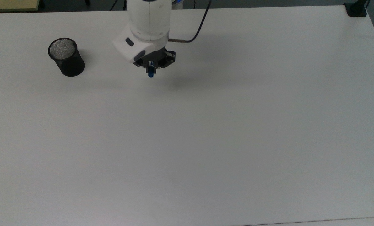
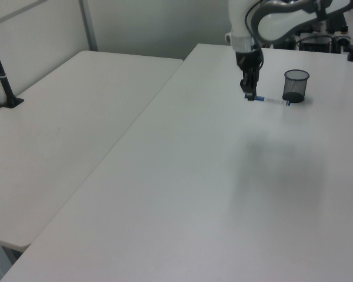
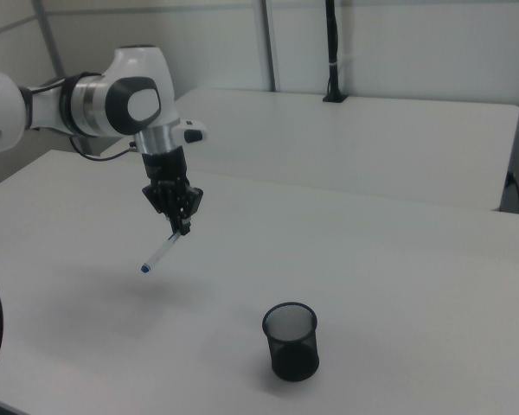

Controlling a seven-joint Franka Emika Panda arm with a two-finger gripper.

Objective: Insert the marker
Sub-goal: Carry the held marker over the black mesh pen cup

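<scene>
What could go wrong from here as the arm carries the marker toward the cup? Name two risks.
1. The gripper holds the marker by one end, with the rest hanging free at a slant; it might swivel or slip out in transit.
2. Still slanted, the marker could catch the rim of the cup or tip this unsecured cup over unless turned upright first.

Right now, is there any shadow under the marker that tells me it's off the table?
Yes: in the right view a soft shadow lies on the table well below the marker; in the top view a faint smudge sits to the top view's right of the gripper.
</scene>
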